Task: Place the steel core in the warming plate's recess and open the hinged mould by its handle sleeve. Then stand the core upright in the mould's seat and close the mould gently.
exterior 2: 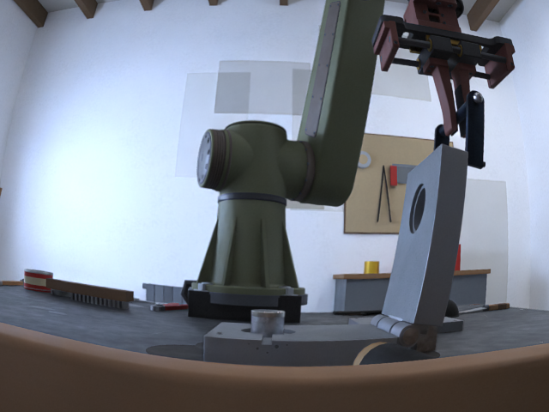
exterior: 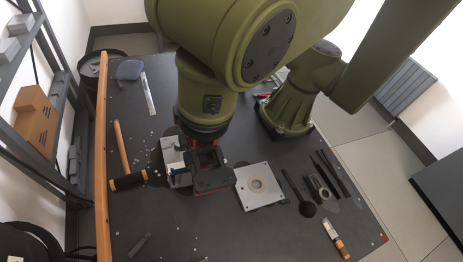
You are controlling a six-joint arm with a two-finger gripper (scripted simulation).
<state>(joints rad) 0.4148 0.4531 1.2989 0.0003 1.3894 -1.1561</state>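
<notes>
The dark handle sleeve (exterior 2: 473, 128) at the top edge of the mould's lid is what I hold, my gripper (exterior 2: 456, 122) closed around it from above. The grey lid (exterior 2: 425, 239) stands raised, nearly upright and leaning slightly back on its hinge (exterior 2: 399, 330), with a round hole through it. The mould's base (exterior 2: 297, 343) lies flat on the bench, and the steel core (exterior 2: 268, 321) stands upright in its seat. The square warming plate (exterior: 258, 185) lies to the right of the mould, its round recess (exterior: 256, 184) empty.
The bench's orange front rail (exterior: 101, 155) runs close along the mould's side. A mallet (exterior: 125, 162) lies left of the mould. Files, a ladle (exterior: 300, 198) and a chisel (exterior: 336, 238) lie right of the plate. The arm's base (exterior: 287, 113) stands behind.
</notes>
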